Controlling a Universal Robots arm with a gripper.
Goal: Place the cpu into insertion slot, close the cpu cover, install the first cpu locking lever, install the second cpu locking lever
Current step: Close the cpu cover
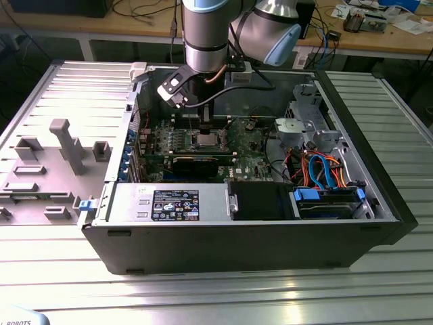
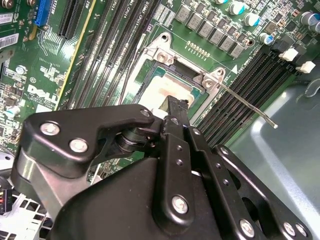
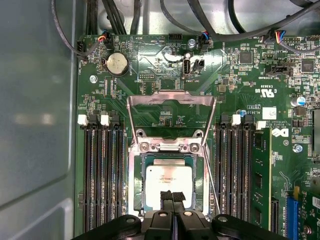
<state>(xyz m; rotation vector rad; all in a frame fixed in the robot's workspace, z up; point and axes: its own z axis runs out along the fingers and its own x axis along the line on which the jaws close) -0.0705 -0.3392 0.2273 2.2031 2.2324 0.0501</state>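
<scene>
The cpu (image 3: 169,180) lies flat in the insertion slot (image 3: 135,186), its grey-tan face up; the second wrist view has the cpu (image 2: 167,91) partly behind my finger. The cpu cover (image 3: 172,94) is open, swung back from the socket on its hinge. My gripper (image 3: 173,197) is shut, with its tips together just over the cpu's near edge and nothing between them. In the exterior view the gripper (image 1: 205,126) hangs right above the socket (image 1: 206,140) inside the computer case. One locking lever (image 2: 248,106) sticks out, unlatched, beside the socket.
Long black memory slots (image 3: 102,175) run along both sides of the socket. A black card (image 1: 196,164) and cables (image 1: 318,169) lie within the case (image 1: 223,237). A grey fixture tray (image 1: 54,156) sits at the exterior view's left.
</scene>
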